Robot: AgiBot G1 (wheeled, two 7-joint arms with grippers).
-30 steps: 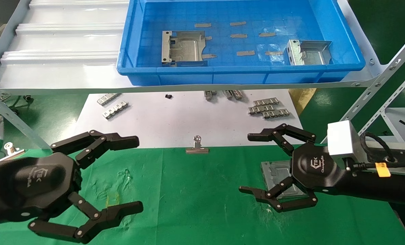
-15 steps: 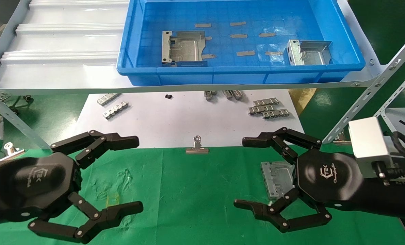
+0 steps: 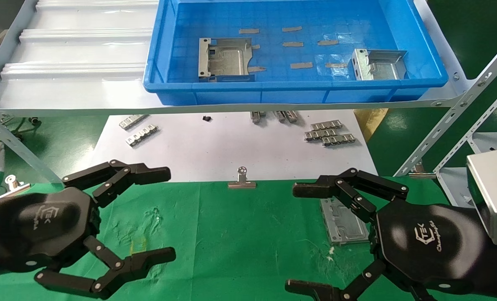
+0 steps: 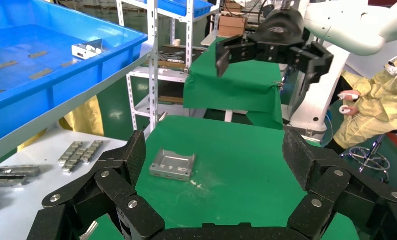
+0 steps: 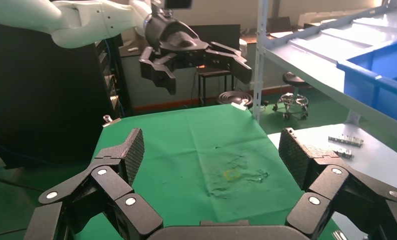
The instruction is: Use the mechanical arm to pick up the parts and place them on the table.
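Note:
One silvery part (image 3: 342, 221) lies flat on the green table (image 3: 240, 242), free of both grippers; it also shows in the left wrist view (image 4: 172, 164). Two more parts (image 3: 225, 58) (image 3: 378, 65) lie in the blue bin. My right gripper (image 3: 295, 238) is open and empty, raised above the cloth on the near side of the lying part; its own view (image 5: 212, 150) shows only bare cloth between the fingers. My left gripper (image 3: 168, 213) is open and empty, hovering over the table's left side (image 4: 216, 155).
The blue bin (image 3: 273, 90) sits on a pale grey shelf (image 3: 73, 62) above the table's far edge. A white sheet (image 3: 215, 150) below it holds ridged strips (image 3: 328, 133); a binder clip (image 3: 242, 180) lies at its front edge. Slanted shelf struts (image 3: 453, 121) stand at the right.
My right gripper has drawn back from the part toward the near right and risen, staying open. The part stays on the cloth. The left arm has not moved.

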